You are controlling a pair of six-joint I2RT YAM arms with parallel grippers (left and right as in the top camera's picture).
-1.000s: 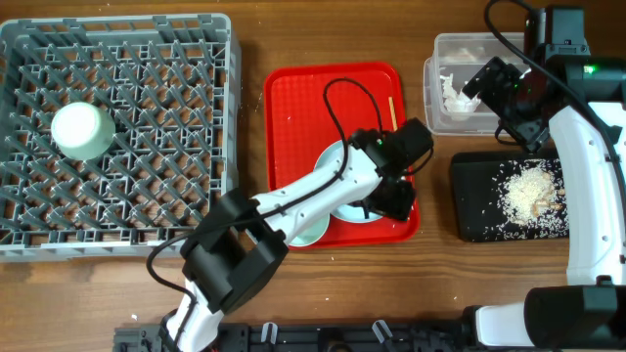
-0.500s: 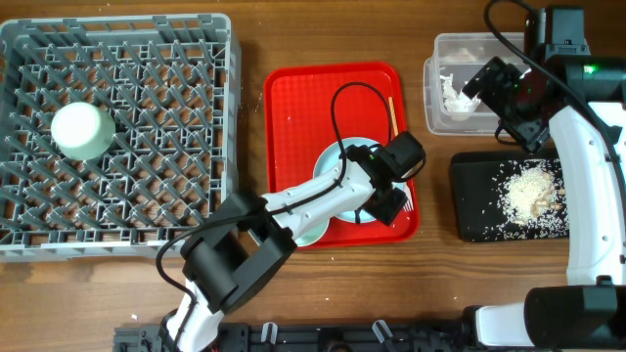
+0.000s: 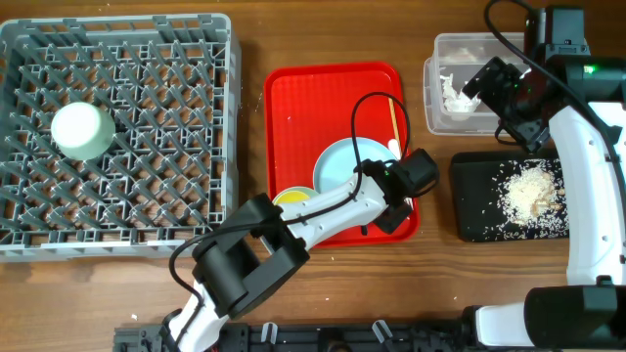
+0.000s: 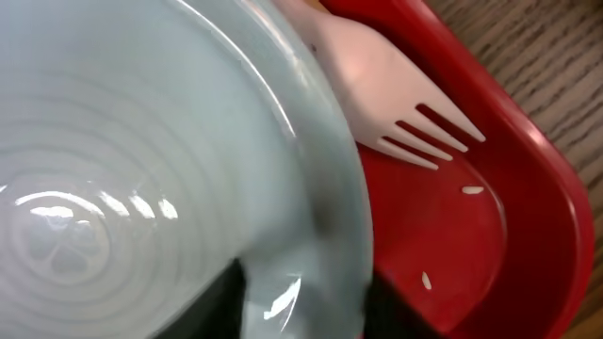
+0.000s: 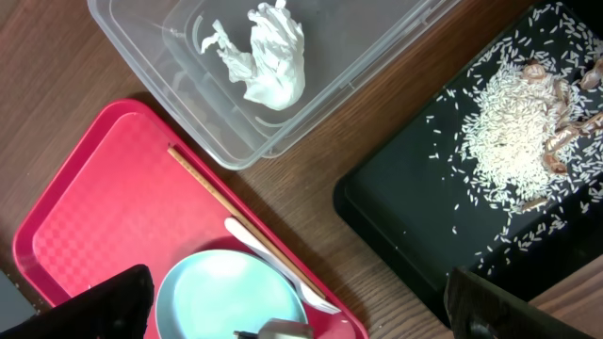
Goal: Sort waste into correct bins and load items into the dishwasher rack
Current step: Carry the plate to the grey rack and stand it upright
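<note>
Over red tray (image 3: 303,108), left tool (image 4: 306,315) closing on rim of plate (image 4: 141,160).

Wooden table (image 3: 440,284) is carrying four things directly. Grey dishwasher rack (image 3: 147,147) is sitting in the far-left corner, filling most of the left side. Red tray (image 3: 323,108) is lying mid-table, just beside the rack, with a strip of wood showing between them. Clear tub (image 3: 430,88) is sitting at the far edge toward the right, near the red tray but not touching it. Black tray (image 3: 474,210) is lying by the right edge, nearward of the tub, with a narrow gap of bare wood between. A couple of tiny white specks (image 3: 331,259) are lying loose near the near edge.
</note>
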